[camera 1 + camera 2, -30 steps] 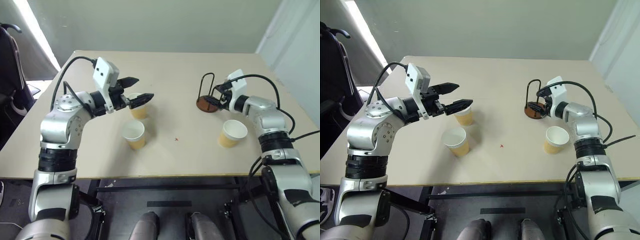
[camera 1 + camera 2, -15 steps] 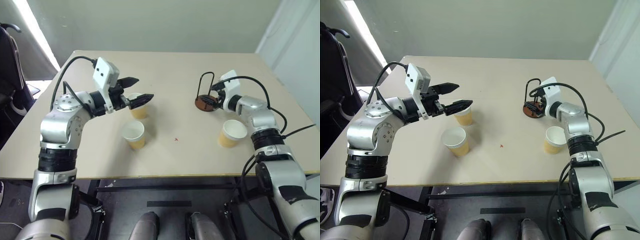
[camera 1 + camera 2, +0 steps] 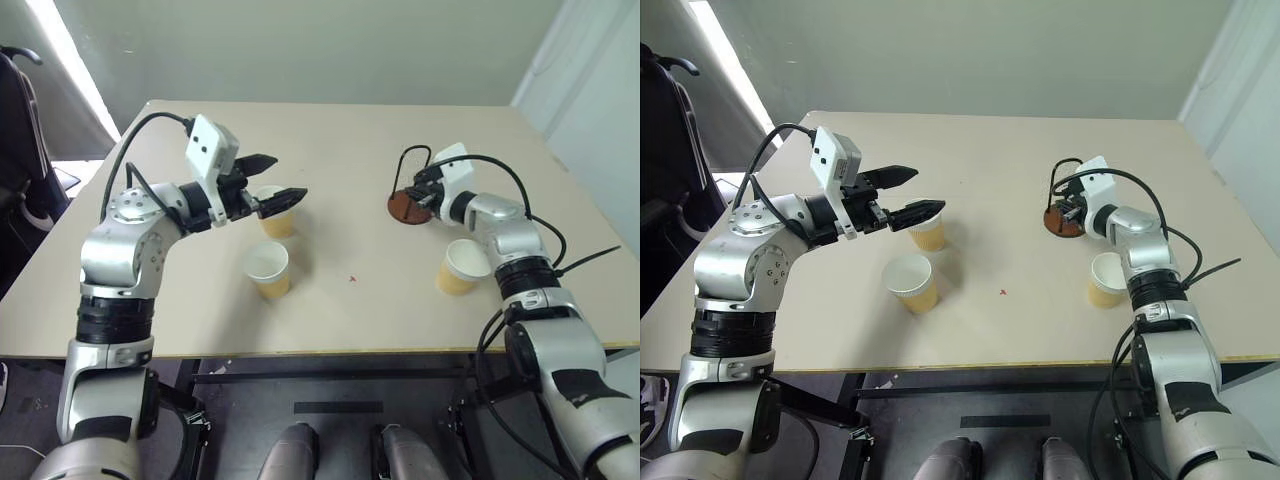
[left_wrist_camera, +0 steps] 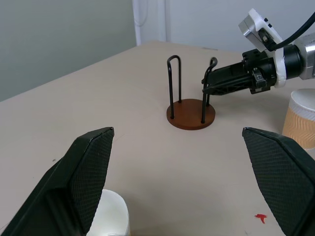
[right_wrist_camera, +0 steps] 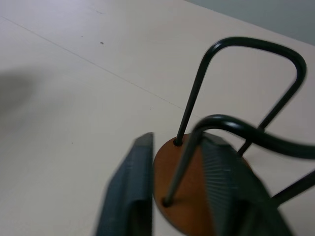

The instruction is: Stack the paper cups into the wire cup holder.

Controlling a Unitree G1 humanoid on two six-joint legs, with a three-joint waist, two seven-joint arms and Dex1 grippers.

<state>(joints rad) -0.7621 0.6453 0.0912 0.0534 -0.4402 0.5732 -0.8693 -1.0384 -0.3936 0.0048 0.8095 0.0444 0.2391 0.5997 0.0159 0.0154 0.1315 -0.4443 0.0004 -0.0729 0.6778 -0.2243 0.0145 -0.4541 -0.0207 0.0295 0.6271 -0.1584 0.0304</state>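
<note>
The wire cup holder [image 3: 403, 208], a reddish-brown disc with black wire loops, stands at the back right of the table. My right gripper [image 3: 419, 189] is closing on one of its upright wires [image 5: 183, 162], which runs between the two fingers. Three tan paper cups stand upright: one [image 3: 277, 218] under and just behind my left gripper [image 3: 288, 177], one [image 3: 268, 270] nearer the front, one [image 3: 464, 265] beside my right forearm. My left gripper hangs open above the table with nothing in it, and its wrist view looks across at the holder [image 4: 191, 114].
The beige table [image 3: 350, 310] has free room in its middle and along the front edge. A small red mark [image 3: 352, 279] lies on it. A dark chair [image 3: 20, 150] stands off the table's left side.
My right gripper has partly closed its fingers around the holder's wire and pushed slightly further left. The left arm and the three cups have not moved.
</note>
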